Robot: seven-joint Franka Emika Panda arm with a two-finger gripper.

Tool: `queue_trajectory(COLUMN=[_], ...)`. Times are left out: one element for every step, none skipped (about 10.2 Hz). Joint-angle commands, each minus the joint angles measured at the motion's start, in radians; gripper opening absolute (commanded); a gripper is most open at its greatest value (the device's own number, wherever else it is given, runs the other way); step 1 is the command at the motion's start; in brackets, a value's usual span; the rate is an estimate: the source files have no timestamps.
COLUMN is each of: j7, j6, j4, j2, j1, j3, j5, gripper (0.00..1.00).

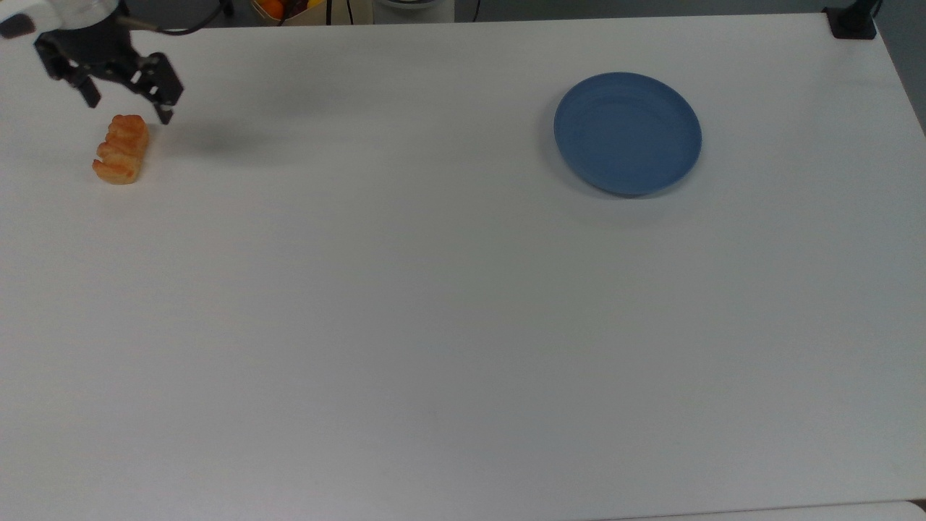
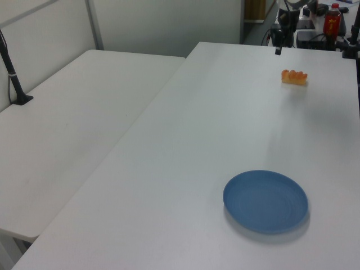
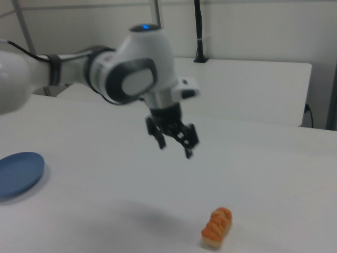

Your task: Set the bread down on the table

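White table [image 1: 434,325], matte, with blue plate [image 1: 628,133] well apart toward the top view's right. Bread [image 1: 121,149] resting flat on bare tabletop near the top view's left edge, long axis running near-to-far, clear of plate. Gripper [image 1: 129,107] raised above and just beyond loaf, fingers spread, holding nothing; placement judged complete.

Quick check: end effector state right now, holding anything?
End effector: open, holding nothing, raised clear of the bread, which lies on the table.
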Motion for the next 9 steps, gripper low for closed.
queue_trajectory(j7=[0.222,0.301,0.372,0.409,0.405,0.411,0.414,0.416,0.417], j6=[-0.136,-0.162,-0.167,-0.167,-0.167,-0.164,-0.166,-0.167,-0.167], j4=[0.015,0.015,0.015,0.012,0.009,0.012,0.014,0.012,0.014], j2=[-0.115,-0.137,-0.146,-0.158,-0.163,-0.163,-0.16,-0.16,-0.161], j1=[0.064,0.084,0.098,0.118,0.138,0.149,0.149,0.153,0.161], j3=[0.16,0.24,0.32,0.362,0.368,0.367,0.362,0.362,0.362], j5=[-0.068,-0.08,-0.08,-0.08,-0.082,-0.085,-0.083,-0.083,-0.083], gripper=[1.0,1.0,1.0,1.0,1.0,1.0,1.0,1.0,1.0])
